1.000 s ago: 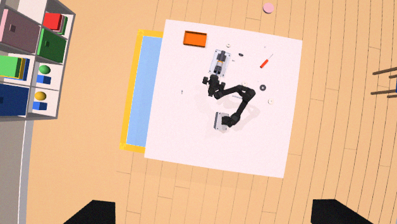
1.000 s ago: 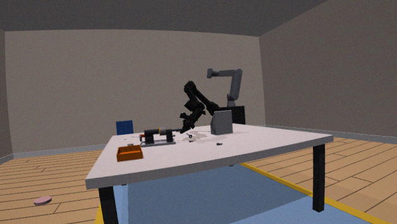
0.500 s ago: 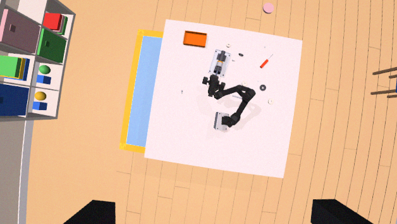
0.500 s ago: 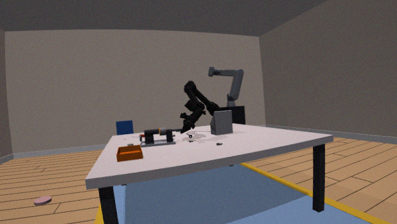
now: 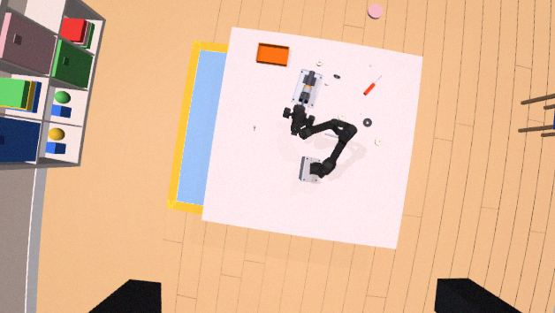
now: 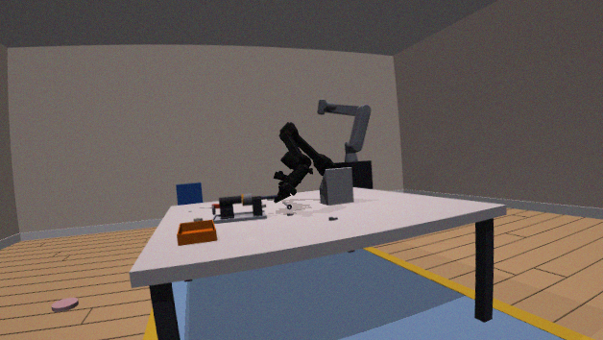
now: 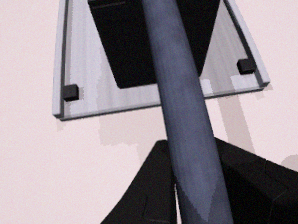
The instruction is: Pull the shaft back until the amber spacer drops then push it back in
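The hand (image 5: 303, 105) (image 6: 277, 200) (image 7: 181, 147) is shut on the shaft (image 6: 269, 197) (image 7: 186, 95), which sticks out of its blocks above the bench (image 5: 261, 186) (image 6: 384, 211) (image 7: 30, 175). It looks stiff, smooth and maybe slippery, so pinch this bare end.

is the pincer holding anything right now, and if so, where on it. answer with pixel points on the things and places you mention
The shaft (image 7: 187, 107), gripped along its free length, outside the black support block (image 7: 145, 55).

Blue-grey shaft (image 7: 186, 95), black gripper (image 5: 302, 106) (image 6: 279, 198) (image 7: 181, 147), pale pinkish-white table (image 5: 265, 186) (image 6: 384, 218).
The spacer band (image 5: 307, 86) (image 6: 244, 199) shows amber; the tray (image 5: 272, 55) (image 6: 197, 232) near one table corner is orange; the screwdriver (image 5: 369, 89) has a red handle; the floor (image 5: 133, 248) (image 6: 38, 269) is tan with dark plank lines.
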You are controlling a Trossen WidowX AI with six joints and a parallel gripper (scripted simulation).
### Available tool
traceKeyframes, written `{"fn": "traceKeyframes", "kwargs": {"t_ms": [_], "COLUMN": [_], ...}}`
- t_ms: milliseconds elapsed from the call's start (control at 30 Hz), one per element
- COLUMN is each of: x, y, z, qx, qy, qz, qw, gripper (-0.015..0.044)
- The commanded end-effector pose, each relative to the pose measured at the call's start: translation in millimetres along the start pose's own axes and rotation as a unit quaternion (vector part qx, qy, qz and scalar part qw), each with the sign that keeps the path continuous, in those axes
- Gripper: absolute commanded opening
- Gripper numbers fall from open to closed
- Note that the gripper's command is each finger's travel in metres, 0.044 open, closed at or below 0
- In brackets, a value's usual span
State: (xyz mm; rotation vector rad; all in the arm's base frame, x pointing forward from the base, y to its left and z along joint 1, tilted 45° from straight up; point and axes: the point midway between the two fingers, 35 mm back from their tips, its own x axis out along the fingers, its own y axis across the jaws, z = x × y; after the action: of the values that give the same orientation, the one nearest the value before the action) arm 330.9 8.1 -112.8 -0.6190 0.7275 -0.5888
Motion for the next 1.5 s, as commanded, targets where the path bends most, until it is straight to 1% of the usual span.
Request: {"fn": "traceKeyframes", "kwargs": {"t_ms": [0,1467], "x": [-1.0,-4.1], "y": [-0.9,-0.9], "z": [-1.6,-4.7], "qx": [-0.001,-0.001], "qy": [0.001,0.001], "qz": [-0.001,-0.001], "qw": [1.000,1.000], "gripper": [0.0000,0.0000]}}
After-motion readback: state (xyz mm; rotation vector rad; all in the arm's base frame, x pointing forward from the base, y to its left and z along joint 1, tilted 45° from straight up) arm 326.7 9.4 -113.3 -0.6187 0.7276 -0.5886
